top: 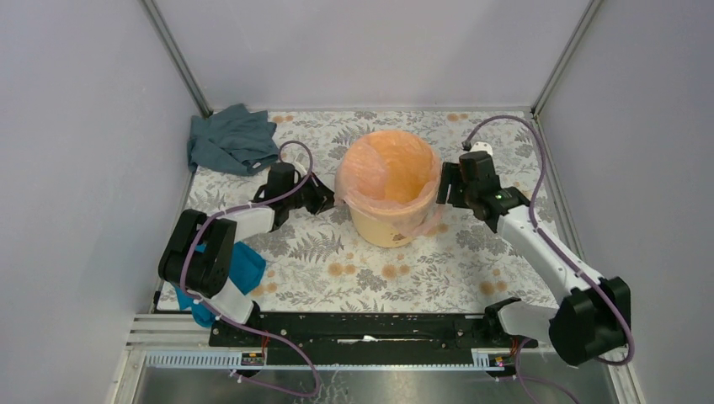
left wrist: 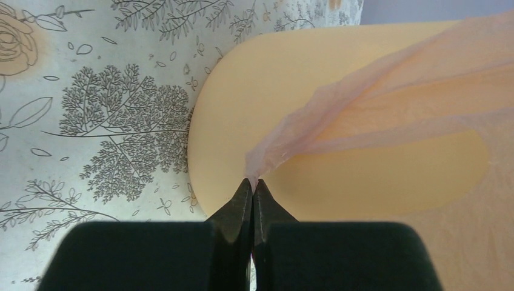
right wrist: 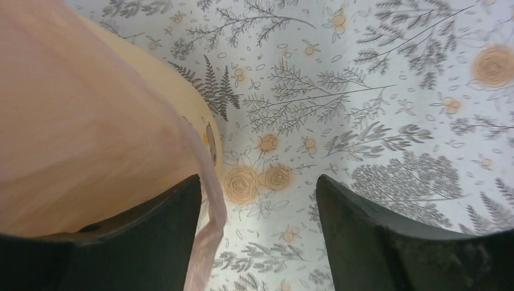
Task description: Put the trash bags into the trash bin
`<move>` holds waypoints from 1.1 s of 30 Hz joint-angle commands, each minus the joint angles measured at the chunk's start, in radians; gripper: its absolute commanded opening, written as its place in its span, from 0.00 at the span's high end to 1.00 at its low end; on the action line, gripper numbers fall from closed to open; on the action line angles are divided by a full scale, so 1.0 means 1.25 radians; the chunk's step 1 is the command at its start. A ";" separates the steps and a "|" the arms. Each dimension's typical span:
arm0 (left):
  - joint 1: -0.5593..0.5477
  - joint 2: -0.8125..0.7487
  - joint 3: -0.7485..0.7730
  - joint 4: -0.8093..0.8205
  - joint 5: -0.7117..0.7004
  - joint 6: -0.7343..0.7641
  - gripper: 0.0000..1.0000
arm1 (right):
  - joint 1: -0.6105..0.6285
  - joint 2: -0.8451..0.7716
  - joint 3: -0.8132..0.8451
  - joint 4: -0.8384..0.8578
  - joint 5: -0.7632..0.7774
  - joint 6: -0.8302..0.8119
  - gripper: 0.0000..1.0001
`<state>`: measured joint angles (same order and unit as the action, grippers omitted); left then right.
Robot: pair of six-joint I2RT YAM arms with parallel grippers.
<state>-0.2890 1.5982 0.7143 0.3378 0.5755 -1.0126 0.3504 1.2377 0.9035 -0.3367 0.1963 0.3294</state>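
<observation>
Left fingers (left wrist: 238, 211) pinch bag (top: 389, 164) hem outside bin (top: 383, 229), right fingers (right wrist: 162, 233) spread empty; bag lines bin, hem likely needs tucking.

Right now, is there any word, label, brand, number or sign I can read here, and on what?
None readable.
The bucket has a small dark print low on its side: too small and blurred to read.
The tablecloth shows only flowers and leaves, no text.
</observation>
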 commanded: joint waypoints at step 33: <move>-0.033 -0.135 0.023 -0.076 -0.042 0.044 0.99 | -0.003 -0.380 -0.332 0.162 -0.460 0.385 0.21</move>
<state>-0.3233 1.4448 0.7307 0.2180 0.5446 -0.9657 0.3485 0.8055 0.4896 -0.1799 -0.3336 0.7807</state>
